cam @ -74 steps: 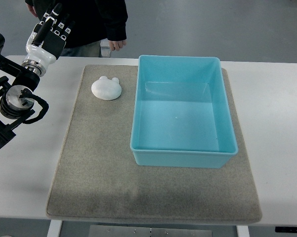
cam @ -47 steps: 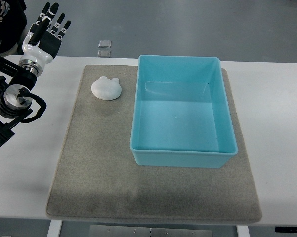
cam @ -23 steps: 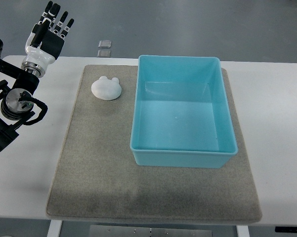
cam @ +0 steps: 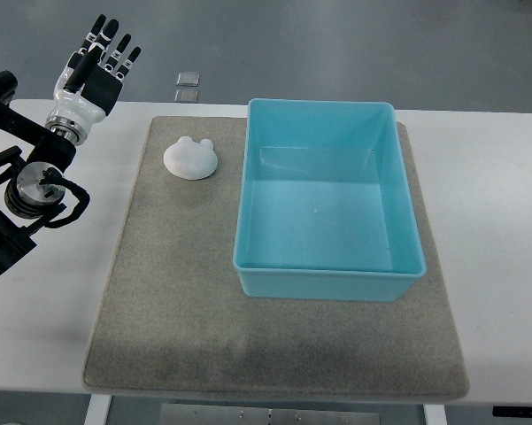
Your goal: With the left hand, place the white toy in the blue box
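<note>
Reach step, nothing grasped yet. My left hand [cam: 96,69] hangs over the table's far-left corner, fingers [cam: 111,40] spread and empty. White toy [cam: 191,158] sits on the mat, to their right and nearer me, just left of the blue box [cam: 323,276]. Next: swing right, descend, close around it.

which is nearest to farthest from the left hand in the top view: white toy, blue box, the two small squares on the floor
From the left hand, open at the table's far-left corner:
1. Two small floor squares, just beyond the table's far edge.
2. White toy, on the mat's far-left part.
3. Blue box, right of the toy.
</note>
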